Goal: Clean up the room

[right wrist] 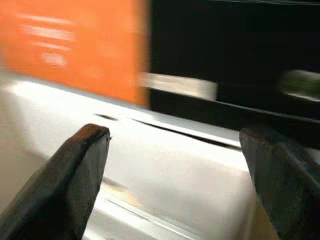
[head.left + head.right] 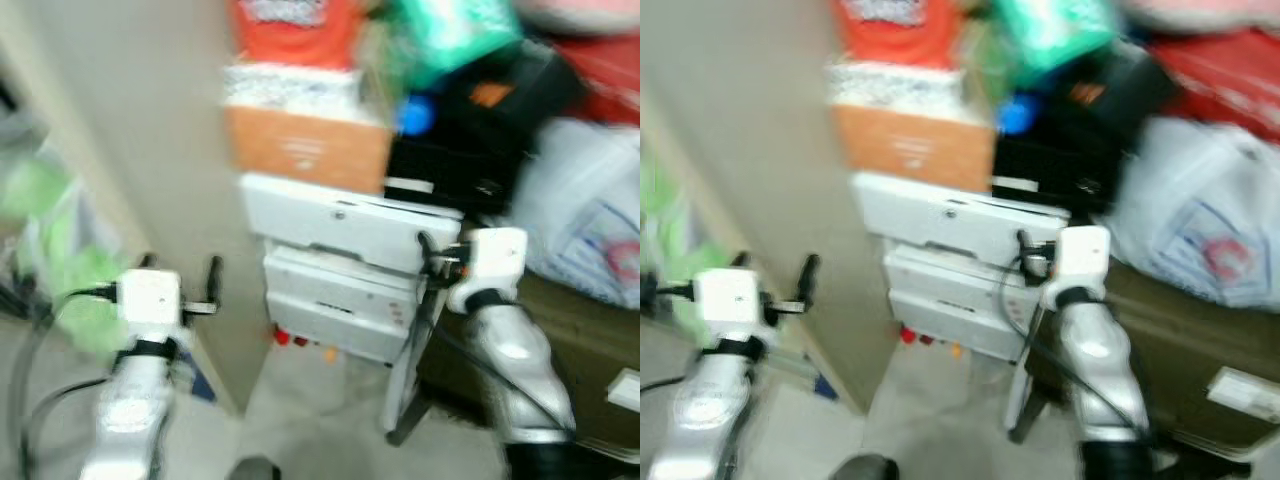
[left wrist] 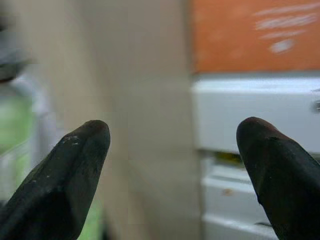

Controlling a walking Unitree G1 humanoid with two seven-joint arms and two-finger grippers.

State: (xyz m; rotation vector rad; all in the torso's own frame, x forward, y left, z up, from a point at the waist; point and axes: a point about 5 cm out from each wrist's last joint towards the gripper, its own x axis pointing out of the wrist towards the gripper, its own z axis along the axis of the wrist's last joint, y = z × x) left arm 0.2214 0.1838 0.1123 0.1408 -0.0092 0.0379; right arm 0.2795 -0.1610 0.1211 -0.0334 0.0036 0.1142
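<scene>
A flat beige wall panel (image 2: 160, 150) rises just ahead of the left gripper (image 3: 172, 150), whose black tapered fingers are spread wide around nothing. Right of it, smooth white plastic drawers (image 2: 340, 270) stand stacked, and the right gripper (image 1: 182, 165) hovers close before their top edge, fingers also spread and empty. Above the drawers sit an orange cardboard box (image 2: 305, 150) and a boxy black case (image 2: 470, 140). Beyond the right gripper slumps a crinkled white plastic bag (image 2: 590, 220). Everything is motion-blurred.

Motion-blurred clutter, orange box (image 2: 305, 150) print unreadable, white bag (image 2: 590, 225) cut off
</scene>
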